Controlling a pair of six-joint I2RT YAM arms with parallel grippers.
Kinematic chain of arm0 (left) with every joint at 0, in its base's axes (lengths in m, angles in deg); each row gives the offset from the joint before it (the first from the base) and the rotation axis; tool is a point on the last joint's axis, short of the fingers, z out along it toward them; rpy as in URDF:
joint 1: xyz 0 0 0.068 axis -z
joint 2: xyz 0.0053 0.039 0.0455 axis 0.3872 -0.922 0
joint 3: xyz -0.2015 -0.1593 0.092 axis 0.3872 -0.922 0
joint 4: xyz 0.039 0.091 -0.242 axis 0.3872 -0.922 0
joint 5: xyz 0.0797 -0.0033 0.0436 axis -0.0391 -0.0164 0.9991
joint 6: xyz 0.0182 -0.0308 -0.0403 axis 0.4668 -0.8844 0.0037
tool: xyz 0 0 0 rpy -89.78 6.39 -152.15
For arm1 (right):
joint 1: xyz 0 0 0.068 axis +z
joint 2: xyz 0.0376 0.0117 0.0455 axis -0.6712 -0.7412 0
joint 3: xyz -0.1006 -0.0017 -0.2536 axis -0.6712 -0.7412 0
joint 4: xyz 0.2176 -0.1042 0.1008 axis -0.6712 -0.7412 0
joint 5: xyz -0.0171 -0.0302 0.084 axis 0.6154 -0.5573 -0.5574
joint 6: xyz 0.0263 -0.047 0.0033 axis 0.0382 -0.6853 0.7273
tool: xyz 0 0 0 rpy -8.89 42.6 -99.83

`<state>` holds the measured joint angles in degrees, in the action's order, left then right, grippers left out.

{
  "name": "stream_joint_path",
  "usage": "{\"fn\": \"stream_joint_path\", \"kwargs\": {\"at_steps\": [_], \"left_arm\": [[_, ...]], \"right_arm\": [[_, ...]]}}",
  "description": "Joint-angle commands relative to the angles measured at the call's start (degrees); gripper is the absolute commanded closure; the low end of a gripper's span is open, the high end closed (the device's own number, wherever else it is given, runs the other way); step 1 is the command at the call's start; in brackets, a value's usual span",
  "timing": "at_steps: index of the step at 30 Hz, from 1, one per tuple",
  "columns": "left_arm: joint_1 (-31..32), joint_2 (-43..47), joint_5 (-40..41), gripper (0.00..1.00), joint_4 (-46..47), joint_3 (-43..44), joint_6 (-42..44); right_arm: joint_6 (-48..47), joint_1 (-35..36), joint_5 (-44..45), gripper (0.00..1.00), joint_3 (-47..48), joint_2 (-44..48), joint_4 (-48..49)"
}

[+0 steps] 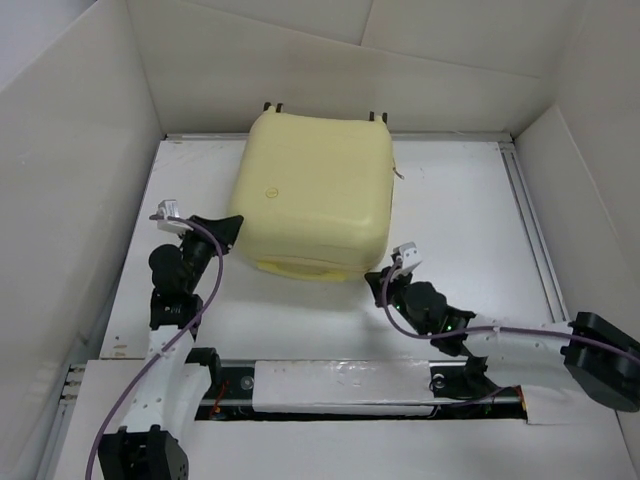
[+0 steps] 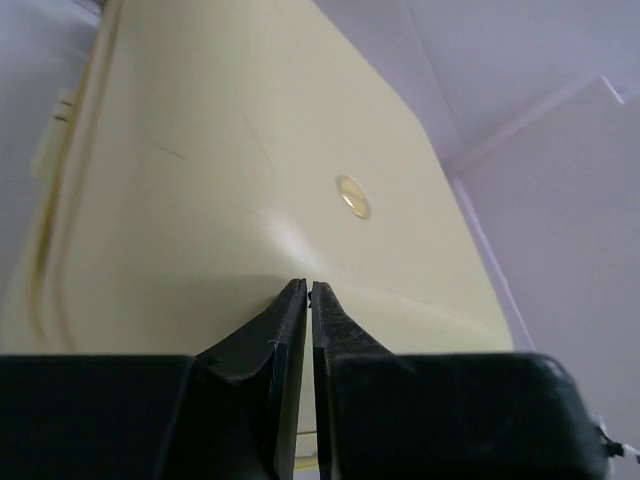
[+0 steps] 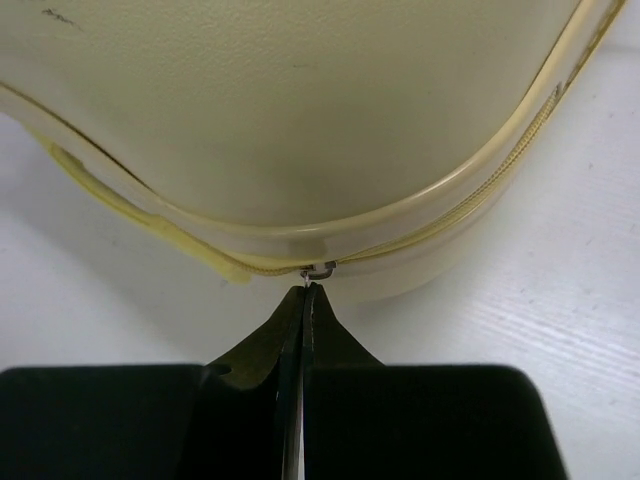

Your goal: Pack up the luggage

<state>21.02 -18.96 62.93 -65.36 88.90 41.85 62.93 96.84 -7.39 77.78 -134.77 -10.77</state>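
Observation:
The luggage (image 1: 310, 190), a pale yellow hard-shell suitcase, lies closed and flat at the back middle of the white table. My left gripper (image 1: 230, 226) is shut, and its tips (image 2: 309, 286) rest against the shell's left side (image 2: 250, 150). My right gripper (image 1: 381, 276) is at the suitcase's near right corner. In the right wrist view it (image 3: 308, 289) is shut on the small metal zipper pull (image 3: 321, 268) on the zipper line of the shell (image 3: 300, 100). The black lining is hidden.
Two small wheels (image 1: 275, 106) (image 1: 378, 117) stick out at the suitcase's far edge. White cardboard walls (image 1: 70, 150) close in the table on the left, back and right. A metal rail (image 1: 528, 215) runs along the right side.

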Motion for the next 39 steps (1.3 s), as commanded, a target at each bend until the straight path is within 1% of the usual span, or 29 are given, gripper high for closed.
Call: {"fn": "stream_joint_path", "kwargs": {"at_steps": [1, 2, 4, 5, 7, 9, 10, 12, 13, 14, 16, 17, 18, 20, 21, 22, 23, 24, 26, 27, 28, 29, 31, 32, 33, 36, 37, 38, 39], "left_arm": [[1.94, -1.95, -10.05, 0.96, -0.37, -3.45, -2.39], [1.94, -2.65, -10.58, 0.96, -0.37, -3.98, -2.4], [1.94, -2.66, -11.2, 0.99, 0.16, -3.98, -2.4], [1.94, -2.66, -11.2, 1.0, 0.16, -3.98, -2.4], [1.94, -1.61, -9.1, 1.0, -3.24, -3.29, -1.17], [1.94, 0.59, -7.17, 0.98, -5.63, -2.58, 0.14], [1.94, 1.12, -6.55, 0.96, -6.33, -2.58, 0.15], [1.94, 1.82, -6.54, 0.93, -8.09, -1.87, 0.85], [1.94, 2.61, -5.33, 0.83, -9.23, -1.0, 0.85], [1.94, 3.22, -4.7, 0.73, -11.5, -0.04, 1.46], [1.94, 5.86, -2.86, 0.56, -13.98, 0.5, 2.17], [1.94, 6.82, -0.24, 0.43, -16.6, 1.2, 2.17], [1.94, 7.88, 1.61, 0.39, -18.1, 1.99, 2.87], [1.94, 9.99, 7.31, 0.3, -20.31, 1.99, 2.88], [1.94, 10.0, 8.56, 0.23, -20.84, 1.99, 2.88], [1.94, 8.95, 8.57, 0.19, -20.84, 1.99, 2.27], [1.94, 7.64, 8.05, 0.13, -19.28, 1.99, 2.26], [1.94, 5.88, 5.35, 0.09, -16.22, 1.39, 2.26], [1.94, 0.11, 1.47, 0.05, -12.43, 1.38, 2.26], [1.94, -1.41, -1.5, 0.04, -10.84, 1.38, 2.26], [1.94, -2.3, -3.01, 0.02, -6.3, 0.68, 1.65], [1.94, -3.0, -4.42, 0.0, -3.64, -0.11, 0.51], [1.94, -3.63, -7.75, 0.0, 2.24, -1.34, -0.99], [1.94, -4.15, -7.77, 0.0, 3.05, -1.95, -1.51], [1.94, -5.2, -8.3, 0.11, 3.58, -1.96, -1.52], [1.94, -8.09, -9.17, 0.29, 8.23, -3.62, -2.74], [1.94, -9.24, -9.7, 0.39, 10.16, -4.33, -4.4], [1.94, -10.29, -10.4, 0.56, 13.23, -5.03, -5.03], [1.94, -11.44, -10.41, 0.62, 14.13, -5.82, -5.03]], "right_arm": [[6.73, 10.35, 10.51, 1.0, 5.69, 0.9, -0.13], [8.31, 11.23, 12.71, 1.0, 6.49, 0.03, -3.72], [8.32, 11.24, 14.75, 1.0, 7.03, -0.6, -4.63], [8.32, 11.24, 15.8, 1.0, 7.72, -0.6, -5.59], [8.32, 10.29, 15.81, 1.0, 8.25, 0.71, -7.09], [8.32, 7.57, 11.87, 1.0, 8.26, 3.25, -8.49], [7.63, 3.9, 9.94, 1.0, 8.26, 4.31, -8.5], [7.1, -0.86, 3.18, 1.0, 8.26, 7.9, -9.81], [6.57, -3.32, 0.81, 1.0, 8.26, 9.23, -10.6], [6.56, -8.05, -3.74, 1.0, 8.95, 10.46, -11.66], [5.86, -12.38, -7.9, 1.0, 10.62, 13.19, -14.64], [4.38, -16.23, -9.74, 1.0, 11.5, 13.72, -15.96], [3.76, -17.83, -12.72, 1.0, 13.34, 13.73, -17.28], [1.91, -20.56, -14.68, 1.0, 14.76, 13.73, -20.01], [1.38, -23.01, -16.25, 1.0, 15.46, 13.73, -20.8], [0.6, -24.34, -17.05, 1.0, 16.51, 13.73, -22.2], [-0.11, -25.74, -17.84, 1.0, 17.13, 13.21, -22.73], [-1.42, -29.24, -18.89, 1.0, 17.74, 13.2, -23.44], [-2.66, -33.03, -22.93, 1.0, 19.76, 11.89, -25.45], [-3.36, -34.79, -24.43, 1.0, 20.29, 11.88, -26.16], [-3.37, -37.42, -27.75, 1.0, 20.3, 11.1, -26.17], [-3.37, -38.14, -29.52, 1.0, 20.3, 11.09, -26.78], [-2.32, -38.15, -31.64, 1.0, 19.08, 11.09, -26.78], [-1.53, -37.11, -31.65, 1.0, 16.37, 11.09, -26.17], [-0.74, -36.05, -31.65, 1.0, 14.86, 11.61, -23.91], [3.74, -30.52, -31.65, 1.0, 9.33, 13.72, -20.82], [5.14, -29.03, -31.65, 1.0, 8.27, 15.03, -17.94], [7.68, -26.57, -32.34, 1.0, 7.3, 15.83, -16.6], [8.75, -25.68, -32.35, 1.0, 5.99, 16.71, -15.2]]}}
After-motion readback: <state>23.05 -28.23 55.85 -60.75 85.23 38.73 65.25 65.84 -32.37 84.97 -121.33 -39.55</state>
